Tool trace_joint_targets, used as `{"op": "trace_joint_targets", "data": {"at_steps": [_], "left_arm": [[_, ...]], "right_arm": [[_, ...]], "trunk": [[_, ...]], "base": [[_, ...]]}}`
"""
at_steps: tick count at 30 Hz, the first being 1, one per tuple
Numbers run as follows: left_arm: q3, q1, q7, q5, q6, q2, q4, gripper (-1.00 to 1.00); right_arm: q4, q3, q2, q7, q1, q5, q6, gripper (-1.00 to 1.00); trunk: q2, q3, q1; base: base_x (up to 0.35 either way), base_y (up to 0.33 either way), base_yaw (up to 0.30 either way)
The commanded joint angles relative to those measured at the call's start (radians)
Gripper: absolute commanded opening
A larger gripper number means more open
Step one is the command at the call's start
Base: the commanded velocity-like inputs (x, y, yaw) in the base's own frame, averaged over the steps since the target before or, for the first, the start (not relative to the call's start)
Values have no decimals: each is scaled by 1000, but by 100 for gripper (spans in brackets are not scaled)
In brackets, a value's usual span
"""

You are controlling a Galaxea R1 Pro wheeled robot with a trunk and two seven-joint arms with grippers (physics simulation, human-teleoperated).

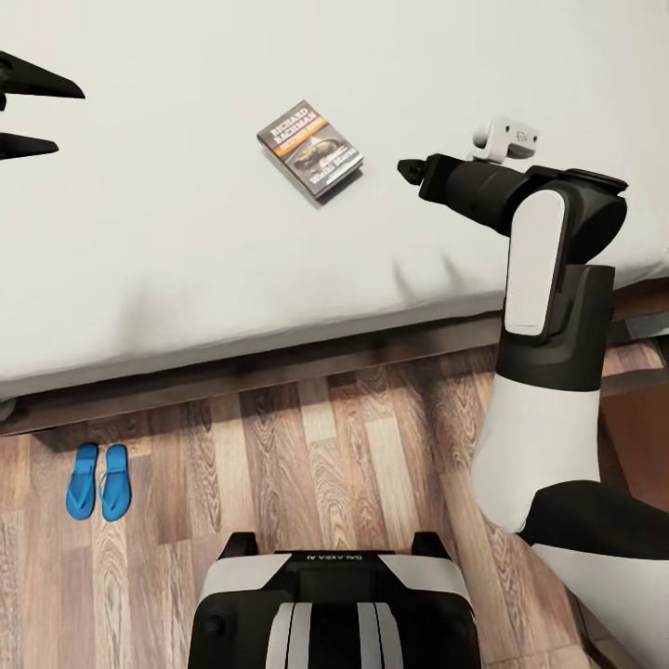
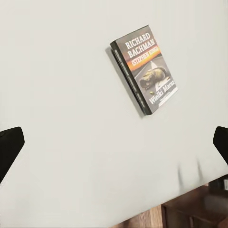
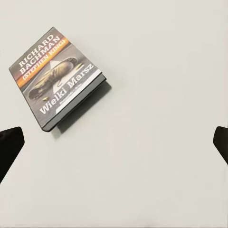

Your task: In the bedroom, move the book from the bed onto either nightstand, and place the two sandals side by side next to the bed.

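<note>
The book (image 1: 309,149) lies flat on the off-white bed (image 1: 186,242), cover up, with white lettering and an orange band. My right gripper (image 1: 410,170) hovers over the mattress just right of it. In the right wrist view the book (image 3: 54,78) is ahead and off to one side, and the fingertips (image 3: 9,147) stand wide apart, open and empty. My left gripper (image 1: 71,119) is open over the mattress far left of the book (image 2: 145,75). The two sandals (image 1: 98,480), bright blue, lie side by side on the plank floor close to the bed frame (image 1: 279,367).
My base (image 1: 334,604) stands on the wood floor in front of the bed. My right arm (image 1: 548,279) rises across the bed's edge at the right. Dark brown woodwork (image 1: 641,325) shows at the right edge behind the arm.
</note>
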Motion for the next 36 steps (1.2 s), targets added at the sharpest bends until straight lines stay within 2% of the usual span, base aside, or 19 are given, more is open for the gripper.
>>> {"op": "trace_joint_targets", "data": {"at_steps": [1, 2, 13, 17, 21, 30, 36], "left_arm": [[-1, -1, 10, 9, 1, 1, 0, 100], [-10, 13, 9, 9, 1, 1, 0, 100], [-20, 20, 8, 9, 1, 0, 0, 100], [-33, 22, 9, 8, 1, -5, 0, 100], [-83, 17, 18, -4, -3, -21, 1, 100], [-116, 9, 29, -51, -10, -41, 2, 100], [-198, 15, 34, -90, -31, -48, 1, 100]], "right_arm": [[-1, -2, 1, -6, -1, -9, 4, 100], [-1, 0, 1, -6, 12, -9, 4, 100], [-1, 1, 1, -5, 16, -9, 4, 100], [-1, 0, 1, -5, 17, -9, 4, 100], [-1, 0, 1, -5, 17, -9, 4, 100], [-1, 0, 1, -5, 23, -9, 4, 100], [-1, 9, 1, -5, 23, -9, 4, 100]], "trunk": [[0, 1, 0], [0, 3, 0], [0, 20, 0], [0, 27, 0], [0, 34, 0], [0, 48, 0], [0, 58, 0]], "base": [[22, 15, 0], [7, 5, 0], [3, 2, 0], [0, 0, 0], [0, 0, 0], [0, 0, 0], [0, 0, 0]]}}
